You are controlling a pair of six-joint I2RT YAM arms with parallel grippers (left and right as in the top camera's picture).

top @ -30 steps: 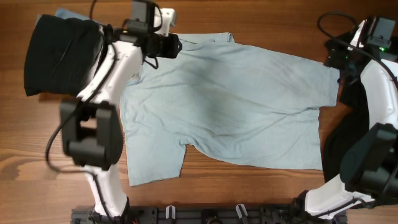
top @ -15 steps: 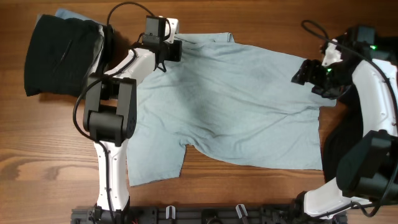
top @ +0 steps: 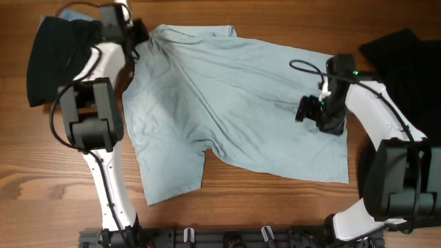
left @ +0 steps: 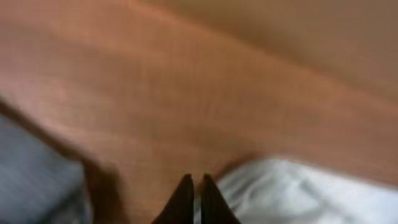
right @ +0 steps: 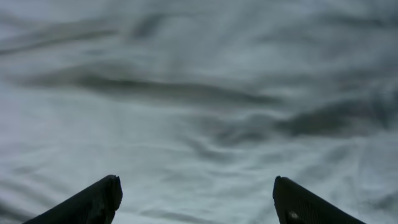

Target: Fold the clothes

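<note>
The pale light-blue T-shirt (top: 234, 96) lies spread flat across the middle of the table, its neck at the left edge. My left gripper (top: 135, 36) is at the shirt's far-left corner. In the left wrist view its fingers (left: 193, 182) are shut, with the shirt's pale edge (left: 298, 190) at them. My right gripper (top: 302, 110) hovers over the shirt's right half. In the right wrist view its fingers (right: 196, 196) are wide open above wrinkled blue cloth (right: 199, 93). A black garment (top: 58, 62) lies at the far left and another (top: 406, 58) at the far right.
Bare wooden tabletop (top: 241, 207) shows along the near side and above the shirt. A dark rail (top: 227, 238) runs along the near edge. The arm bases stand at the near left and near right.
My left gripper has moved left and away, and the shirt has slid left with it. My right arm has swung left onto the shirt, uncovering the black garment at the right.
</note>
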